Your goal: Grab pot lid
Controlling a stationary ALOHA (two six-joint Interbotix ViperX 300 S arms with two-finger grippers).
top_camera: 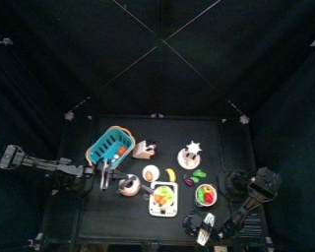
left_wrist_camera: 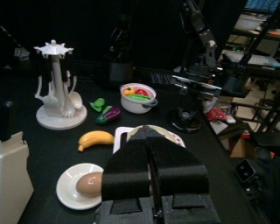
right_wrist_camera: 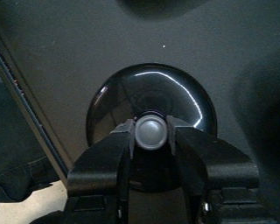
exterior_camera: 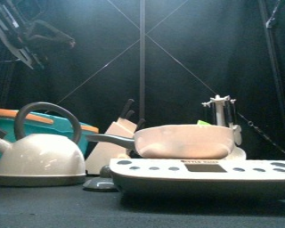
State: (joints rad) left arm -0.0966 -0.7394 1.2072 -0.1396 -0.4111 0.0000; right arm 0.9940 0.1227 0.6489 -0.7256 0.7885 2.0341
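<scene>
Two black jaws of the right gripper [right_wrist_camera: 152, 150] stand apart, one on each side of the pale knob [right_wrist_camera: 152, 131]. The right wrist view does not show whether they press on it yet. The knob sits at the centre of the pot lid [right_wrist_camera: 154, 92], a round, dark, glossy disc lying flat on the black table [right_wrist_camera: 224, 35]. In the top view the right gripper hangs by the table's front edge, diagonally frontward and to the right of the white plate [top_camera: 163, 211], and the lid lies beneath it. The disc looks rigid and light. Its sheen suggests a smooth, slippery face, and its rim lies flush with the table, leaving little room for a jaw to get under. The knob is therefore judged the sound place to take hold, gripped squarely across its sides so that the lid hangs level and does not swing or slide out. To the left of the white plate hovers the left gripper [left_wrist_camera: 152, 144], its jaws together and holding nothing. It is aimed across the plate toward a white pot of vegetables [left_wrist_camera: 137, 96] on the plate's far side.
</scene>
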